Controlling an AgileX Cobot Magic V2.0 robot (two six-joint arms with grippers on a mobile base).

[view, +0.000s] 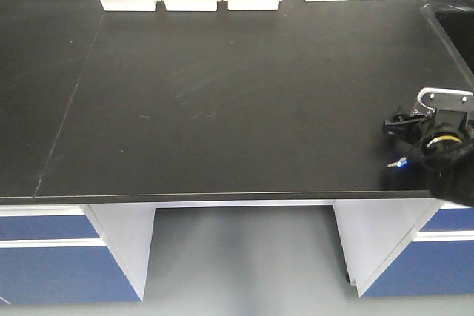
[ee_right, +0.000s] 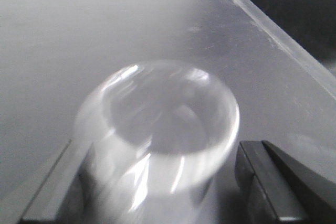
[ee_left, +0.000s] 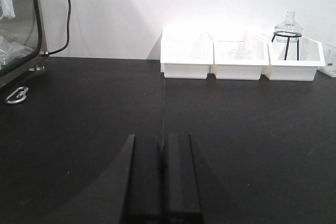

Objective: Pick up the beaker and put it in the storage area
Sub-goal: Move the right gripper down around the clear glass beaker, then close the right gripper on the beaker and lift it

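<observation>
Black benchtop (view: 222, 94); right gripper (ee_right: 160, 158) straddles empty beaker (ee_right: 157, 106), grasp unclear; left gripper (ee_left: 155, 139) clenched.

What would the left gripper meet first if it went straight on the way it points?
Probably the leftmost white bin, near its left corner; the benchtop between it and the left gripper looks free.

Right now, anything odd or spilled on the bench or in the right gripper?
Nothing stands out. The beaker inside the right gripper looks intact, though blurred; no spill. The benchtop shows only faint scuffs.
</observation>
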